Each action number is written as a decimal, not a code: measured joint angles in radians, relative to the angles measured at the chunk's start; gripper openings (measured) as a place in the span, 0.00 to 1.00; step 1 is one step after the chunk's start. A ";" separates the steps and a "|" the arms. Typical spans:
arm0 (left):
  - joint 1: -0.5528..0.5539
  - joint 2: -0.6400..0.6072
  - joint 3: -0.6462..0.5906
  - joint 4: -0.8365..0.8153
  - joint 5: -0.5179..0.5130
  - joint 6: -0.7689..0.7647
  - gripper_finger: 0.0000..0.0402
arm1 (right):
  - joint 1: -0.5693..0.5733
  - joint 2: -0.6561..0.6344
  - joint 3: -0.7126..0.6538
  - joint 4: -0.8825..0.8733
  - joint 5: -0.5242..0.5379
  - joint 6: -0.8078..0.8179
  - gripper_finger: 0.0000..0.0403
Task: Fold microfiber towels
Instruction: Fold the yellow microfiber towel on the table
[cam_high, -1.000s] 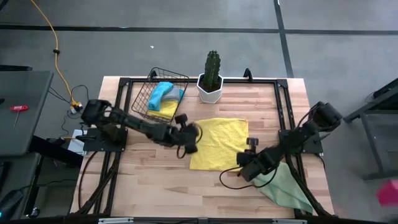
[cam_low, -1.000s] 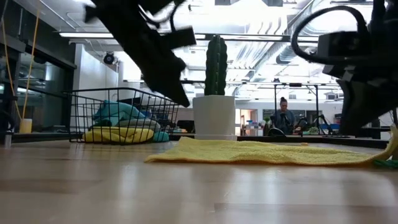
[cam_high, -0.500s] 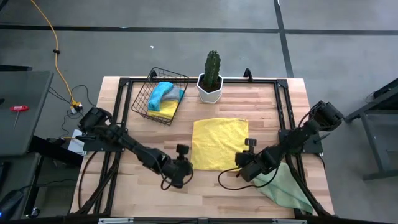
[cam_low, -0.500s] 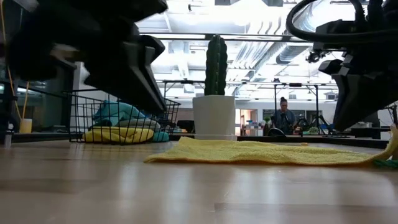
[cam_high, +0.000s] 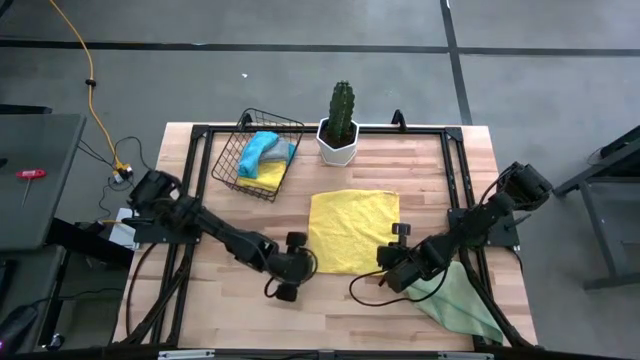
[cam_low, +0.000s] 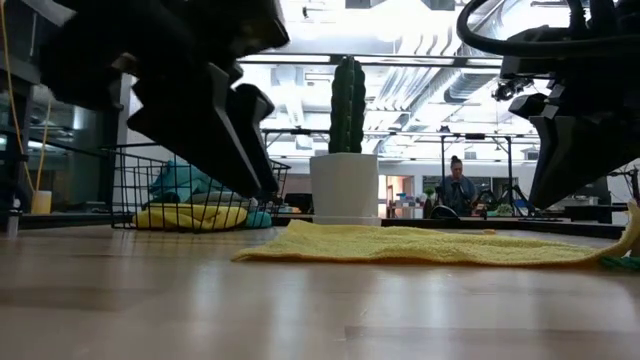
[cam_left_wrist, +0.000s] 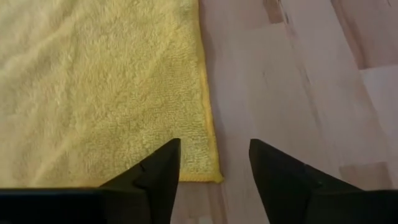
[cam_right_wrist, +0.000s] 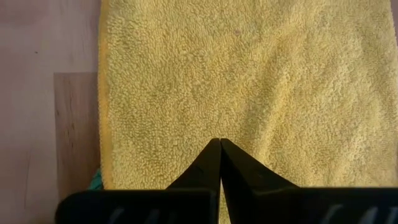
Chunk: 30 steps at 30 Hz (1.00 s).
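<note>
A bright yellow microfiber towel (cam_high: 352, 230) lies spread flat on the wooden table. My left gripper (cam_left_wrist: 214, 158) is open just above the towel's near left corner (cam_left_wrist: 211, 174), with one finger over the cloth and the other over bare wood. My right gripper (cam_right_wrist: 219, 144) is shut and hovers over the towel near its near right corner (cam_high: 393, 262). In the low view both grippers hang clear of the towel (cam_low: 420, 245). A pale green towel (cam_high: 462, 300) lies under the right arm at the table's near right edge.
At the far left a wire basket (cam_high: 228, 165) holds turquoise and yellow towels. A cactus in a white pot (cam_high: 340, 125) stands behind the yellow towel. Bare wood lies near and left of the towel. A person sits far off in the room (cam_low: 457, 190).
My left gripper has swung from the towel's left side toward the table's near edge, to the near left corner. There it has opened. The yellow towel now lies as a neat flat rectangle. My right gripper has stayed shut.
</note>
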 joint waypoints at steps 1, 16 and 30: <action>0.008 0.000 0.000 0.000 0.014 -0.009 0.46 | 0.000 0.000 0.000 0.000 0.000 0.000 0.00; 0.048 0.001 0.000 -0.062 0.122 -0.053 0.43 | 0.000 0.000 0.000 0.005 0.000 0.000 0.00; 0.046 0.126 0.004 -0.007 0.100 -0.092 0.43 | 0.000 0.001 0.000 0.030 0.006 -0.002 0.00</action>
